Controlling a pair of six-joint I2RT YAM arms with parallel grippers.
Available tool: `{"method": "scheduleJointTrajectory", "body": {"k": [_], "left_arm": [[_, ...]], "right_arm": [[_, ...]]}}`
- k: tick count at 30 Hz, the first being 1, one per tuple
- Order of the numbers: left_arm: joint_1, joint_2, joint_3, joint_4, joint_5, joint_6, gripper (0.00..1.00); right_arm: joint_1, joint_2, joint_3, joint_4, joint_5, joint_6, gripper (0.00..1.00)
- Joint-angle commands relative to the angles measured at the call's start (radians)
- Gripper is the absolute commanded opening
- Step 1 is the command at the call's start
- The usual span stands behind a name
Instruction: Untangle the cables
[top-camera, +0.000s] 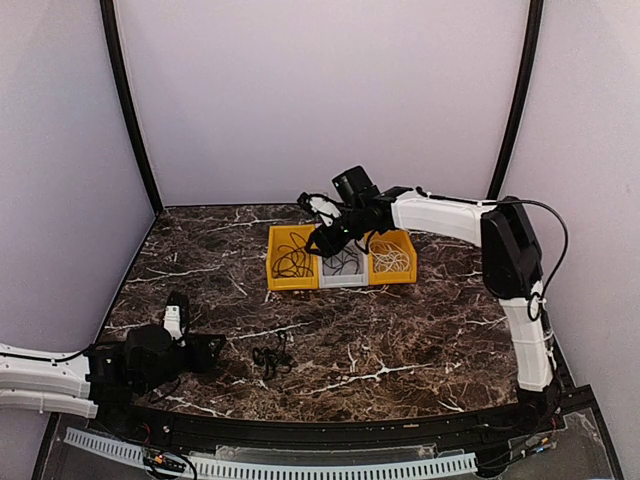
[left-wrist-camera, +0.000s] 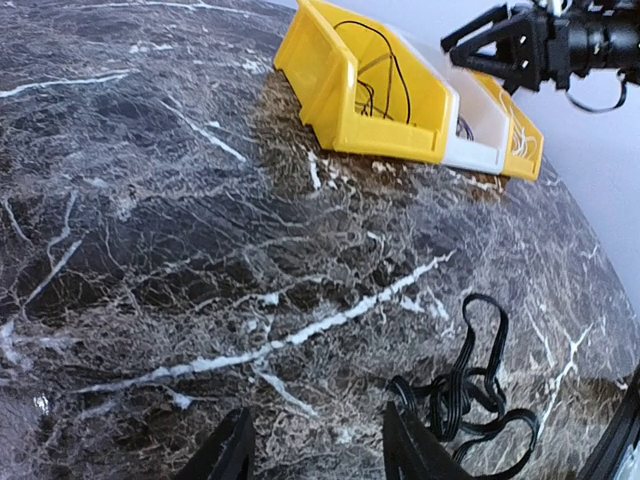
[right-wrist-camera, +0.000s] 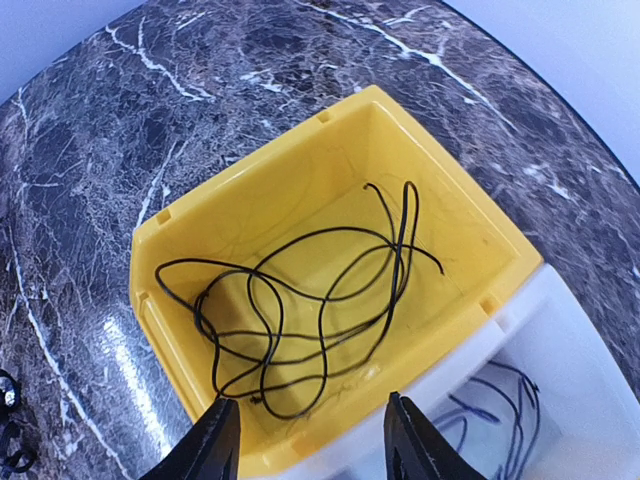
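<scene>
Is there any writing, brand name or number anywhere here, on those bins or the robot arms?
No text can be read in any view.
The yellow bin, white bin, table, right arm and left arm show no lettering, labels or numbers.

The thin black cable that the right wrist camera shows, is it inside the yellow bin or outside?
Inside. The black cable lies in loose loops on the floor of the yellow bin, within its walls.

The right arm (top-camera: 440, 215) has smooth white shells, a bulky black elbow housing (top-camera: 510, 250) and a thin black wire (top-camera: 565, 240) looping just beside that housing. The left arm (top-camera: 40, 375) has a white shell and a black wrist block (top-camera: 150, 358). Both have matte black angular fingers (left-wrist-camera: 225, 455).
</scene>
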Motion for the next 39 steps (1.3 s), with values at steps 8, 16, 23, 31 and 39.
{"method": "scheduleJointTrajectory", "body": {"k": [8,16,23,31,39], "left_arm": [[-0.003,0.359,0.138,0.123,0.249,0.088,0.49],[-0.003,0.622,0.252,0.117,0.292,0.008,0.49],[-0.001,0.681,0.271,0.135,0.3,-0.003,0.33],[0.008,0.666,0.249,0.147,0.292,-0.013,0.11],[0.009,0.535,0.185,0.174,0.255,-0.009,0.04]], "right_arm": [[0.093,-0.239,-0.287,-0.019,-0.21,-0.06,0.57],[0.223,-0.117,-0.292,-0.128,-0.372,-0.1,0.71],[0.237,-0.03,-0.241,-0.148,-0.379,-0.053,0.65],[0.233,-0.012,-0.242,-0.112,-0.396,0.001,0.25],[0.21,-0.026,-0.23,-0.088,-0.39,0.014,0.37]]}}
